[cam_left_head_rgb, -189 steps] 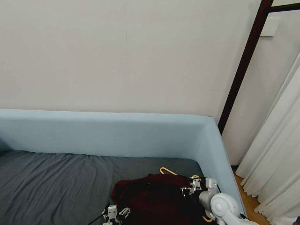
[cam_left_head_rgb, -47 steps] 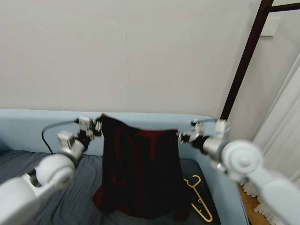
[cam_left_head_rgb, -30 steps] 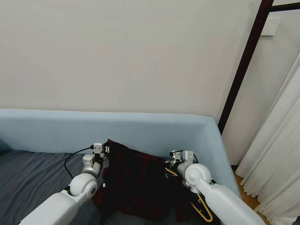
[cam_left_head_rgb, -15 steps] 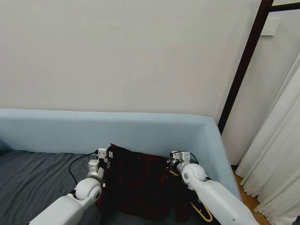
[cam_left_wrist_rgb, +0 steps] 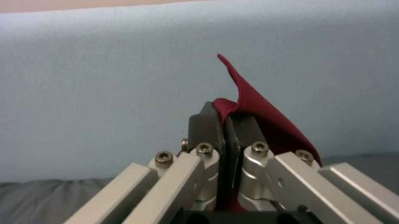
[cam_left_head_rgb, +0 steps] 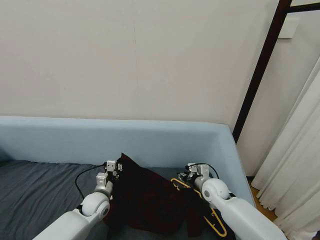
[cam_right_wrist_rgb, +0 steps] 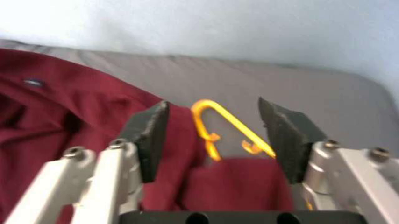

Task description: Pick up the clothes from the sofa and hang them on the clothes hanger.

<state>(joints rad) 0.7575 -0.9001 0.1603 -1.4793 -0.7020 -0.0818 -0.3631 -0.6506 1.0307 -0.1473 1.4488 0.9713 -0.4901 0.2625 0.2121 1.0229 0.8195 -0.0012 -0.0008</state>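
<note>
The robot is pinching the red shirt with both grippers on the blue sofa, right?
Not both. The left gripper pinches the red shirt; the right gripper is open over the yellow hanger, as the right wrist view shows.

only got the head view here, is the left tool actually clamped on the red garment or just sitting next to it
observer: Clamped. The left wrist view shows the left tool shut on a fold of the dark red garment.
operator: ok and the right one, got anything
observer: No. In the right wrist view the right tool is open and empty, with one end of the yellow hanger lying ahead between its spread fingers on the grey sofa seat.
</note>
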